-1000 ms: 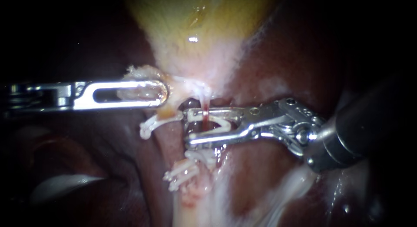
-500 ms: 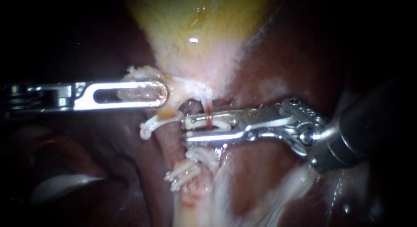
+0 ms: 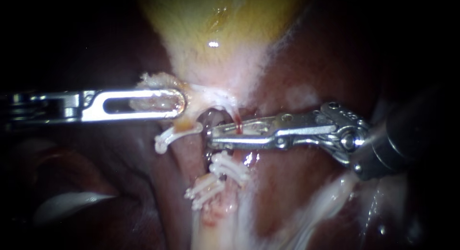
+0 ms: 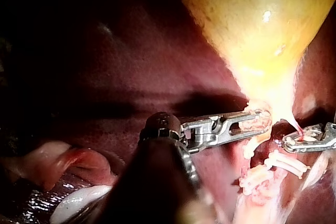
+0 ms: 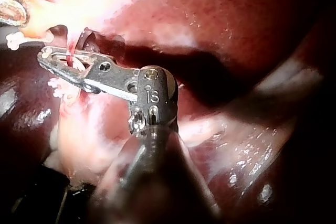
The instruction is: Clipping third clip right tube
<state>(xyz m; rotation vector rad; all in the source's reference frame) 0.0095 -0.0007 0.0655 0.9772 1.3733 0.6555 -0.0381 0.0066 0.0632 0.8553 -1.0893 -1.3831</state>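
Holds a tuft of pale tissue at the narrow lower end of the yellow gallbladder in the clenched jaws of the left instrument. Keeps that shaft level, coming in from the left, with some of the gripped tissue showing through the slot in the jaw.

Clamps the right tube, a thin reddish strand running down from the gallbladder's neck, between the jaws of the right instrument. Presses those jaws almost flat together, one on each side of the strand, just below the neck. Cannot make out a clip inside them.

Leaves a small dark opening just beside the strand, between it and the tip of the left instrument.

Shows two white clips, an upper one and a lower one, on the pale stalk directly beneath the right instrument's jaws, close together and tilted. Shows a lone white clip further left, just under the left instrument's jaw tip and apart from the other two.

Rests all of this on the dark red liver, which fills both sides around the gallbladder.
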